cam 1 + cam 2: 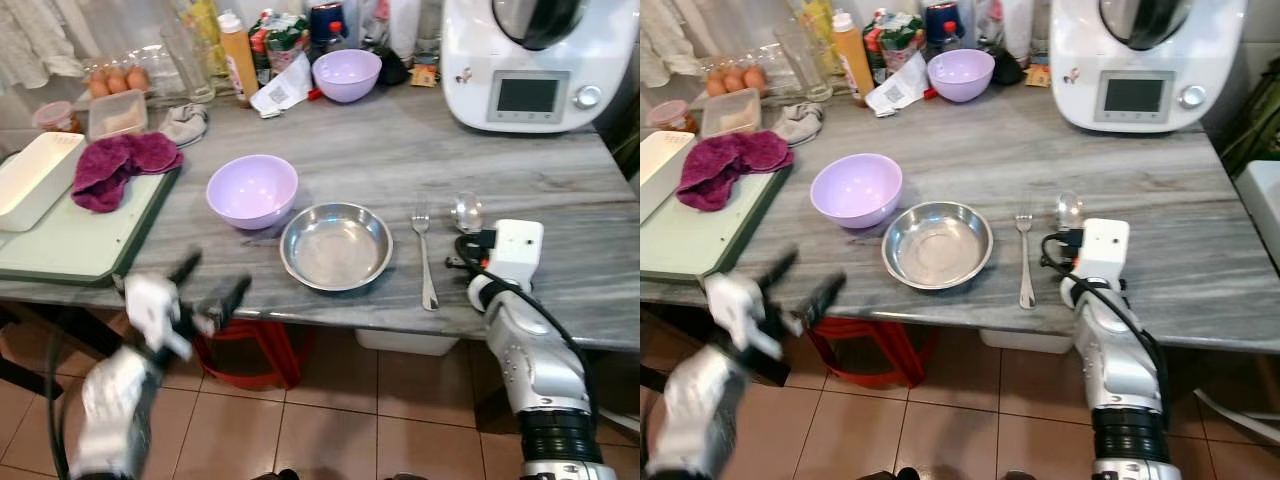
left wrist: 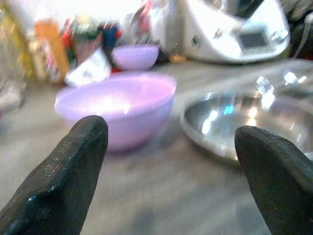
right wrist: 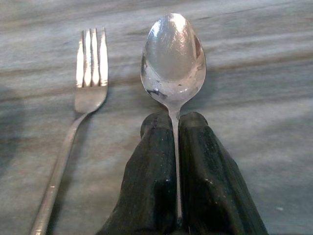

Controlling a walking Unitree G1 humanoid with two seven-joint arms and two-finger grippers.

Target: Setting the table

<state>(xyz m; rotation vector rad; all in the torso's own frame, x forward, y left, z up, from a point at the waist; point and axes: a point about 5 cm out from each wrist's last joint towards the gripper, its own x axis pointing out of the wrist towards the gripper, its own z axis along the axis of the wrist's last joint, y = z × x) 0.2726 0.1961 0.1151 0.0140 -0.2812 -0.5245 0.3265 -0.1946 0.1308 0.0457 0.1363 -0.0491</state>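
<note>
**Spotter:** What's in front of you, biggest first?

**Operator:** I'm looking down on a grey marble table (image 1: 380,150). At its far right corner stands a white kitchen machine (image 1: 535,60) with a small screen. On my left there's a green board (image 1: 70,245) carrying a white rectangular dish (image 1: 35,178) and a crumpled purple cloth (image 1: 120,165). Along the back edge I see a clutter of bottles, a tray of eggs (image 1: 115,80), a lidded plastic box (image 1: 117,113) and a second lilac bowl (image 1: 346,74).

**Spotter:** And the place setting?

**Operator:** A lilac bowl (image 1: 252,190) sits mid-table, just beside a shallow steel dish (image 1: 336,245) that lies nearer my edge. Right of the dish I have a fork (image 1: 424,250) lying with its tines pointing away from me. Right of that is the spoon (image 3: 173,58), parallel to the fork and near it, bowl end pointing away too.

**Spotter:** Grippers?

**Operator:** My right gripper (image 3: 176,128) is pinched tight on the spoon's handle, low over the tabletop near the front edge. My left gripper (image 1: 205,290) is just above the table's front edge, fingers spread wide with nothing between them. From its wrist camera I look past both fingertips (image 2: 80,147) at the lilac bowl and the steel dish, both blurred.

**Spotter:** Anything underneath?

**Operator:** A red stool (image 1: 245,350) on a tiled floor (image 1: 350,420), beneath the steel dish.
</note>
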